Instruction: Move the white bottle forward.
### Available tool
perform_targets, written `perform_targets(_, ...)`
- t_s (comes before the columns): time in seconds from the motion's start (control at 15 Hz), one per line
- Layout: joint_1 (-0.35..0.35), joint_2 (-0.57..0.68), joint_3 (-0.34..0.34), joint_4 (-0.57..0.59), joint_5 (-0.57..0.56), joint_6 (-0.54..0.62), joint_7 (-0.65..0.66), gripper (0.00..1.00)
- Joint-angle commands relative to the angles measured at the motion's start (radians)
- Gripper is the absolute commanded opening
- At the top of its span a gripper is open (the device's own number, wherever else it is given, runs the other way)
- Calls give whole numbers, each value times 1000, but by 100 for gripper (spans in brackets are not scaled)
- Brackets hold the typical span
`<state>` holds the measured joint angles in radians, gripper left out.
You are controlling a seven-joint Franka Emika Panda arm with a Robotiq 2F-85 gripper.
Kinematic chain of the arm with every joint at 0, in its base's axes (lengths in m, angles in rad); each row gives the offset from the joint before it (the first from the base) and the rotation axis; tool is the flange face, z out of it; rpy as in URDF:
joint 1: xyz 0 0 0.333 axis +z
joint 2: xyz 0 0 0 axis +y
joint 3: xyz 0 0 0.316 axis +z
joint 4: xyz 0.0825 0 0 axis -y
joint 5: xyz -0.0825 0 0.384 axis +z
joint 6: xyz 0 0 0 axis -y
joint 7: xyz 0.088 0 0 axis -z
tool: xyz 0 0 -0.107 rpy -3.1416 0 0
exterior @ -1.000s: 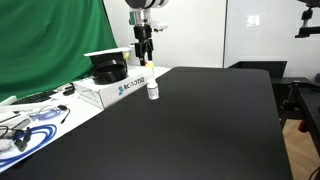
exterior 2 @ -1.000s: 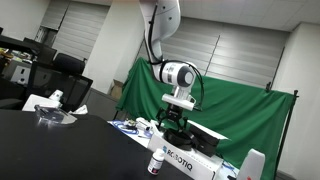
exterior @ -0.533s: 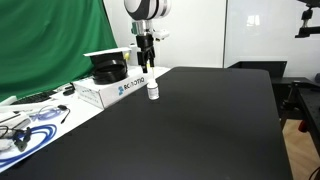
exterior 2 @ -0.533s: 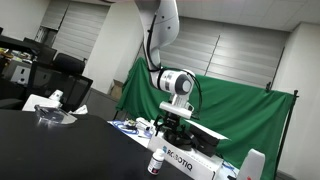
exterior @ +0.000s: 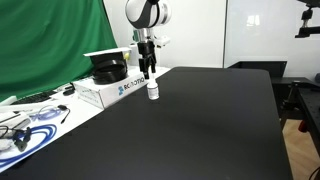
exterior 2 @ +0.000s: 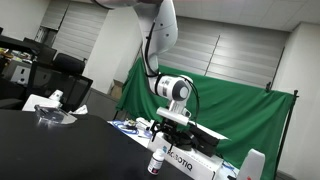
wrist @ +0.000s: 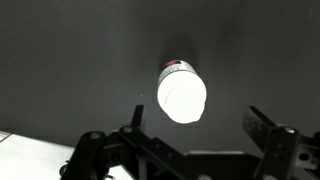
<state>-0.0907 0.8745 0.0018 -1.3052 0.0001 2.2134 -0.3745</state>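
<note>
— What stands on the table in an exterior view?

— A tiny white cylindrical bottle [exterior: 153,91], upright on the wide black tabletop [exterior: 200,130], just beside a white cardboard box with dark lettering on its side [exterior: 122,89].

— And the robot?

— The white robot arm [exterior: 147,14] comes down from the top edge. Its dark gripper [exterior: 148,73] hangs directly over the bottle's cap, fingers pointing down. They seem fully parted, though they are too small to be sure.

— What else?

— A black rounded object [exterior: 107,69] sits on top of the box. A green cloth backdrop [exterior: 50,40] hangs behind it, and a tangle of blue and white cables [exterior: 25,125] lies at the lower left, well apart from the bottle.
</note>
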Motion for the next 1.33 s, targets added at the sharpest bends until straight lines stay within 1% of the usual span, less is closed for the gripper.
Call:
perform_targets(0.0, -17, 26, 21, 35, -10, 14, -1, 100)
perform_targets(0.8, -20, 64, 15, 43, -18, 52, 5, 100)
perform_targets(0.87, -20, 68, 15, 42, -19, 62, 5, 75)
perform_targets(0.93, -19, 70, 14, 43, -22, 62, 3, 75)
perform_targets(1.27, -20, 62, 9, 46, -24, 56, 11, 39)
